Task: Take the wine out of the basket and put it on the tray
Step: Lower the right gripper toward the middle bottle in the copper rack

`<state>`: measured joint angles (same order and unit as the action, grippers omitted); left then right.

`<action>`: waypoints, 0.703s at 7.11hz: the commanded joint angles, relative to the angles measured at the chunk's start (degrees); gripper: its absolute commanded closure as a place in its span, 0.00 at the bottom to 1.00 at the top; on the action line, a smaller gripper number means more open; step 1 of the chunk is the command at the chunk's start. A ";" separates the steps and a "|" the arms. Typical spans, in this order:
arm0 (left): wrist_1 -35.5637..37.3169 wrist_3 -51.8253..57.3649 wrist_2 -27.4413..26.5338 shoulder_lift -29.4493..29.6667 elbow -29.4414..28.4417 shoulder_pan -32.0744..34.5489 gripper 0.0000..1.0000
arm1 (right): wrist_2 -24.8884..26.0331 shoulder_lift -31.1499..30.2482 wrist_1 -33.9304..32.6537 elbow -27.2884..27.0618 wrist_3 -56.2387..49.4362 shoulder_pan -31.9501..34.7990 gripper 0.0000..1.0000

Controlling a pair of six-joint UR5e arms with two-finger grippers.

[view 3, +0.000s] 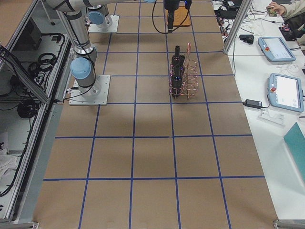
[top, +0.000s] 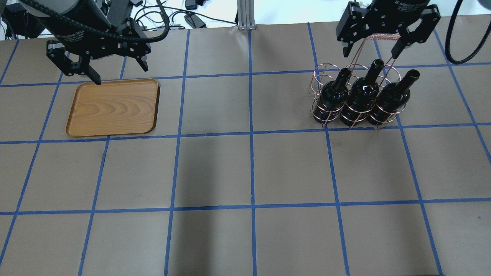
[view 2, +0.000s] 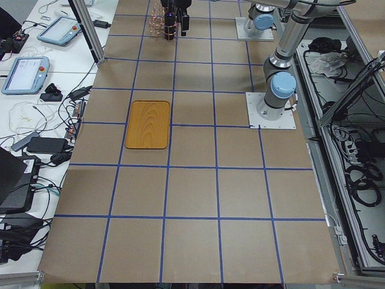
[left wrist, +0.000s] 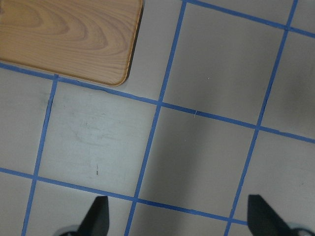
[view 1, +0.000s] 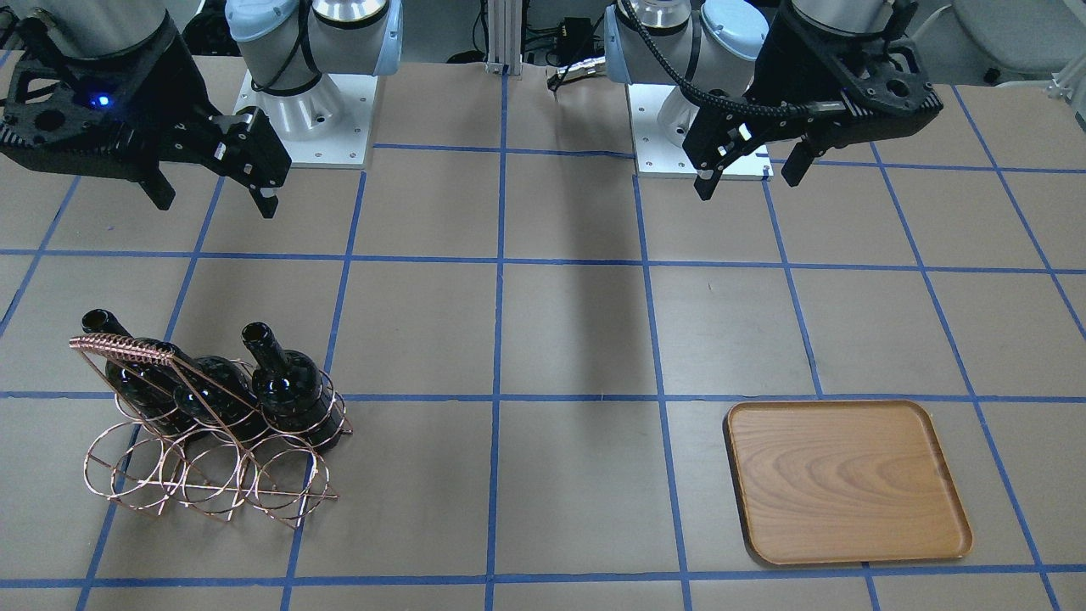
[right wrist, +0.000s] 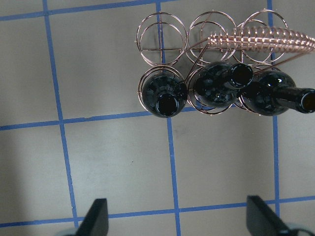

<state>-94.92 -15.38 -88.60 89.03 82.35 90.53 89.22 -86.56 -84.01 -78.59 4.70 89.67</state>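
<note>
Jaws spread wide and empty, the right tool (top: 370,51) hangs high above the counter. The left tool (top: 121,73), equally wide, hovers near the tray (top: 113,107). Reaching looks like the step in hand, since all three bottles (top: 360,97) stand in the basket (top: 318,76). The wine (top: 332,96) on the tray side sits ahead of the right tool, not between its fingers. Next, I judge, comes a descent around that neck.

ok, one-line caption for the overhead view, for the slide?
Three wine bottles stand in the wire basket; tray empty; left end effector and right end effector open, holding nothing.
</note>
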 commanded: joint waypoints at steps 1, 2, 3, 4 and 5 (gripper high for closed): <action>0.00 0.00 0.00 0.00 0.00 0.00 0.00 | 0.42 0.16 -1.49 -0.85 -0.74 0.06 0.00; 0.00 -0.09 0.00 0.00 0.00 0.00 0.00 | -0.09 0.68 -2.55 -0.86 -0.83 -0.11 0.00; 0.00 0.00 0.00 0.00 0.00 0.00 0.00 | -0.01 2.08 -4.65 -0.95 -3.09 -1.16 0.00; 0.00 0.00 0.00 0.00 0.00 0.00 0.00 | 0.77 3.66 -6.06 -1.38 -3.29 -2.47 0.01; 0.00 -0.09 0.00 0.00 0.00 0.00 0.00 | 0.26 6.29 -10.86 -3.21 -4.16 -4.22 0.01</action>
<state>-94.92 -15.41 -88.59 89.03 82.35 90.53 89.61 -82.78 -90.79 -80.36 1.46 87.21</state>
